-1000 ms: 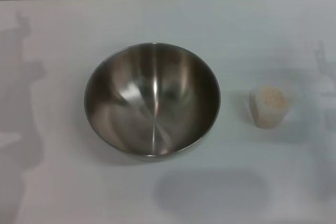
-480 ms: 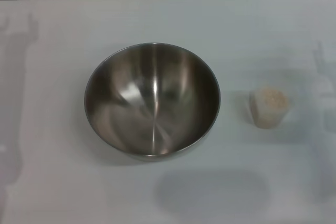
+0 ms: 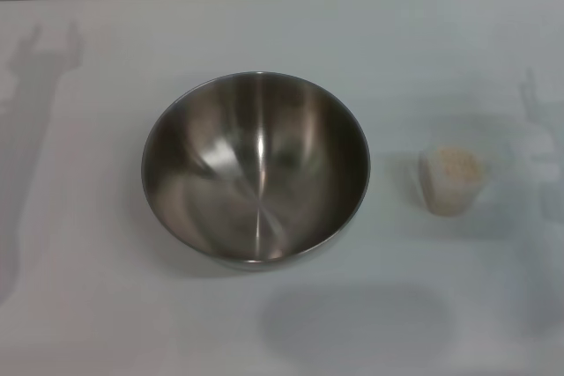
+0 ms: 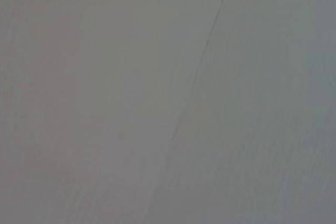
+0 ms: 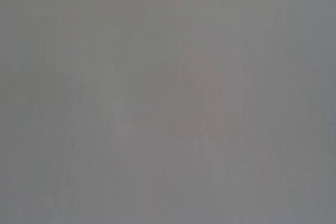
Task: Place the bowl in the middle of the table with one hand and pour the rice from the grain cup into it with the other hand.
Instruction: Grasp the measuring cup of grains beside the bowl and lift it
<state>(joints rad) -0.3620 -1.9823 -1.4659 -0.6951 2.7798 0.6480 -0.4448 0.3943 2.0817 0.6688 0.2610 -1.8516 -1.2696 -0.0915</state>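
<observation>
- Going by the grippers' faint shadows at both far edges of the worktop (image 3: 106,323), both are partly open. Both wrist views show flat grey and nothing else.
- Stainless-steel mixing bowl (image 3: 256,167) sits upright a bit left of the worktop's centre, empty, with its shiny inside facing up.
- Grain cup (image 3: 451,180) stands upright well apart from the bowl, off to the robot's right, with rice (image 3: 456,165) filling it close to the brim.
- My guess on handling the bowl: stiff, light for its width, and slippery on that brushed metal. The rim is the only real place to pinch, one finger inside and one outside. It'll probably slide easily on the worktop (handy for nudging it to the middle).
- The cup looks like thin plastic, so it should be light, a little squeezable and easy to tip. I'd take it around the tapered sides about midway up, with the pour lip pointing at the bowl.
- Rice is loose, so any tilt on the way over could spill grains.
- Nothing has been grabbed yet as far as I can see; both steps look undone.
</observation>
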